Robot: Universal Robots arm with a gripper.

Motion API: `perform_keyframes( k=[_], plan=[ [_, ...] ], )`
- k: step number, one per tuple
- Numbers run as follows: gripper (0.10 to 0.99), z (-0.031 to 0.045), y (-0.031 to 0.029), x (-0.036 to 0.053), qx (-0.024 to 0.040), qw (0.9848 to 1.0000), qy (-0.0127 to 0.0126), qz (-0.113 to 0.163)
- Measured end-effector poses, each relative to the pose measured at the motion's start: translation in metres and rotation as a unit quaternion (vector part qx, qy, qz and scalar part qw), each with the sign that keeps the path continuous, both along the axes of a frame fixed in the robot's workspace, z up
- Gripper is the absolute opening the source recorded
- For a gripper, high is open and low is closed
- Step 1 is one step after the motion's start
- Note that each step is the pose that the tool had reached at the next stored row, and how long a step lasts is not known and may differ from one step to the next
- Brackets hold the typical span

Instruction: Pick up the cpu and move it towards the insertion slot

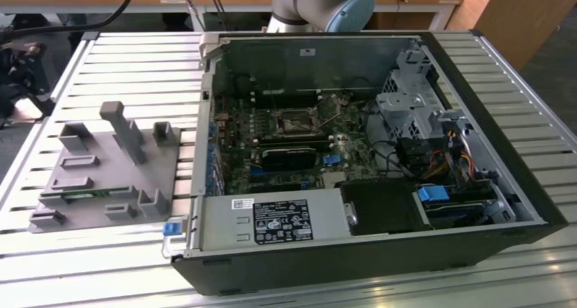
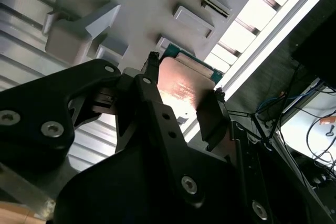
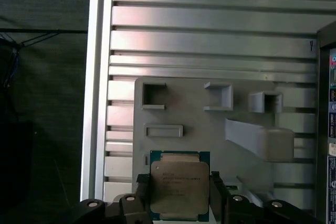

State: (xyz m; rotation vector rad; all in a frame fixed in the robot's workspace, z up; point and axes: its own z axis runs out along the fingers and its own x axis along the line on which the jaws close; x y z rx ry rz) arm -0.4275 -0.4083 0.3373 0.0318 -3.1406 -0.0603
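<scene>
On the slatted aluminium table (image 1: 135, 58), close together, the open black computer case (image 1: 361, 267) at the exterior view's right and the grey plastic tray with raised blocks (image 1: 117, 176) at its left. Inside the case, the green motherboard (image 1: 342, 142) among loose cables (image 1: 396, 161). Above the tray, in the first wrist view, the black two-fingered gripper (image 3: 179, 198). On the motherboard, the square dark insertion slot framed by a shiny metal bracket (image 1: 293, 123). Between the fingers (image 3: 218, 198), pinched by two opposite edges and seemingly lifted off the tray, the small flat square cpu with silvery metal top and green rim (image 3: 178, 182). Judged risky from here: grips only thin edges, so could slip or tilt under a jolt and drop onto tray or table; could snag the cables inside the case; could meet the slot skewed and damage it.
</scene>
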Motion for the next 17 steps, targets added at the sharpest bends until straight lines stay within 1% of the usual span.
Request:
perform_keyframes(
  k=[11,13,17],
  plan=[
    [0.537,0.0027,0.0000,0.0057,0.0000,1.0000,0.0001,0.000],
    [0.537,0.0042,0.0000,0.0061,0.0000,1.0000,0.0000,0.000],
    [0.537,0.0095,0.0001,0.0064,0.0000,1.0000,0.0000,0.000]
  ],
)
